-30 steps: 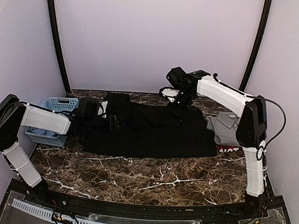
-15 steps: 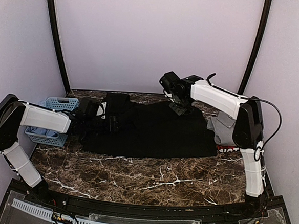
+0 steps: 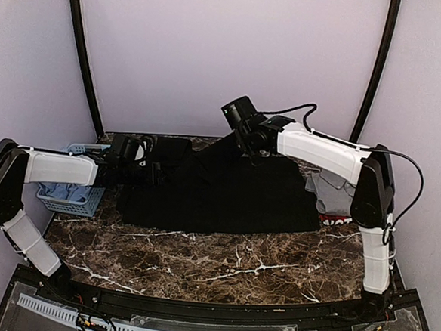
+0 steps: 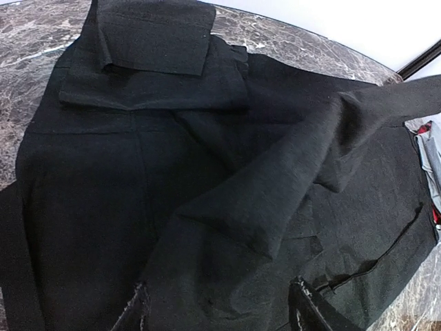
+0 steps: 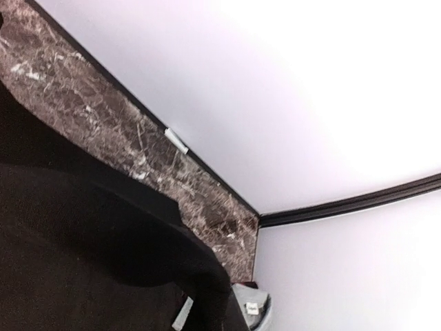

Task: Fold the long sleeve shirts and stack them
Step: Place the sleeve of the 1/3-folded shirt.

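Top external view: the marble counter carries the black shirt spread across its middle, with the grey shirt bunched at the right edge. The right pincer is clenched on the black shirt's raised far fold. The left pincer hovers released over it.

Light-blue lattice basket at left edge of brown marble table; pale walls; black corner posts.
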You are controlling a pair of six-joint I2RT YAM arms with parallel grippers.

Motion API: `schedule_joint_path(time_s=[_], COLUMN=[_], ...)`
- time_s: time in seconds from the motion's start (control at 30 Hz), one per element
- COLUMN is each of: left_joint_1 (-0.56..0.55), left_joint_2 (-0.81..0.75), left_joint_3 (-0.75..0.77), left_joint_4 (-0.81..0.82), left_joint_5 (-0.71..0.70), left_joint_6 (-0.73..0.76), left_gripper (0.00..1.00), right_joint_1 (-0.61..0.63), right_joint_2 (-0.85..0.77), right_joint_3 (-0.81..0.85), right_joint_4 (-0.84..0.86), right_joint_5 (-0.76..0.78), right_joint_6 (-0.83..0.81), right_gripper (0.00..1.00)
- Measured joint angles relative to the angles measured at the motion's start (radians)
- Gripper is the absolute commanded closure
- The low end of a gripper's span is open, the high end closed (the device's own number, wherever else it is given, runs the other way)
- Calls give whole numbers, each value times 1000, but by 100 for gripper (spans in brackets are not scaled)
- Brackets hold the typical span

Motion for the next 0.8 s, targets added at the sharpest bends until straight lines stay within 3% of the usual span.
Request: schedule_joint_path(time_s=[0.23,0.53,0.8], left_joint_1=[6,8,8], left_joint_2=[62,122,122], left_joint_3=[26,26,10], left_joint_4=[-20,-21,-31], left_joint_5=[-7,-19,-50], left_joint_6=[-2,3,4], left_gripper=[33,34,35], right_joint_1=[40,75,148], right_joint_2=[-15,-137,-296], right_joint_3=[-44,-383,-679], right_joint_4=[299,774,954], right_joint_5=[128,199,213], right_joint_6=[-212,-515,-528], right_gripper=[100,100,100])
